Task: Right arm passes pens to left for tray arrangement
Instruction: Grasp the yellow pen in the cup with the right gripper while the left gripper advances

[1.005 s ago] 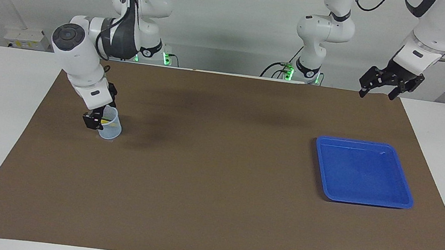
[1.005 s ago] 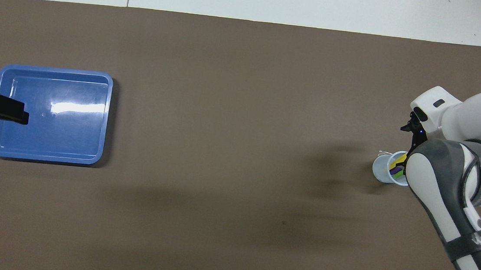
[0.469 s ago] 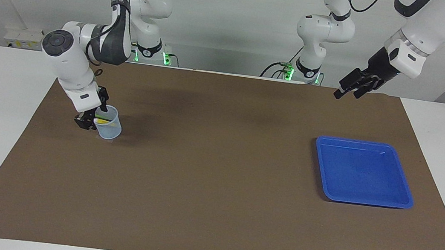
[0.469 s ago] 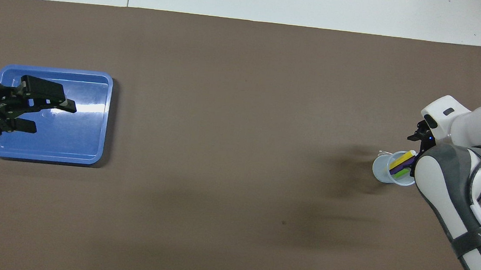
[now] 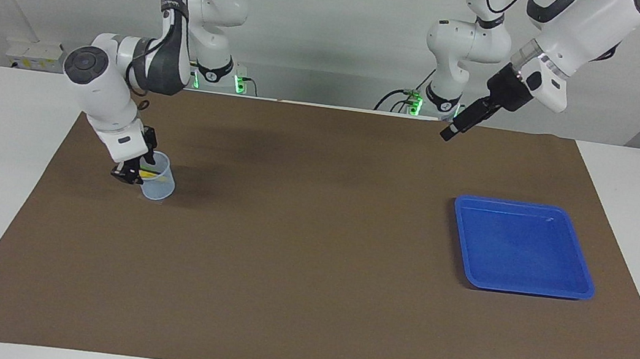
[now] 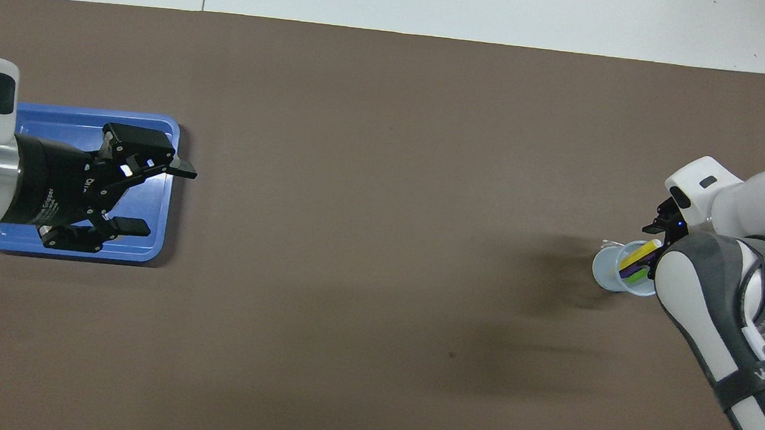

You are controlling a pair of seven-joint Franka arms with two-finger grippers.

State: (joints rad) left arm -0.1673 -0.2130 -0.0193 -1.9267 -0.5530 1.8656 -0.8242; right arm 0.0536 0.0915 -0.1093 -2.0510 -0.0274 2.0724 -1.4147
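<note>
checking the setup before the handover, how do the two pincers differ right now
The left pincer hangs high in the air with its fingers spread wide and empty; the right pincer is down low at the pale cup of pens. The overhead view shows a tiny blue light on the right pincer and none on the left. Both are black, two-fingered, on white arms.

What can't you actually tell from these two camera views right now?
- Whether the right gripper holds a pen: in the facing view it sits against the cup, and in the overhead view the arm's elbow covers it.
- Pens: their lower ends are hidden inside the cup in both views.
- Tray: the raised left gripper, open, covers much of it in the overhead view.
</note>
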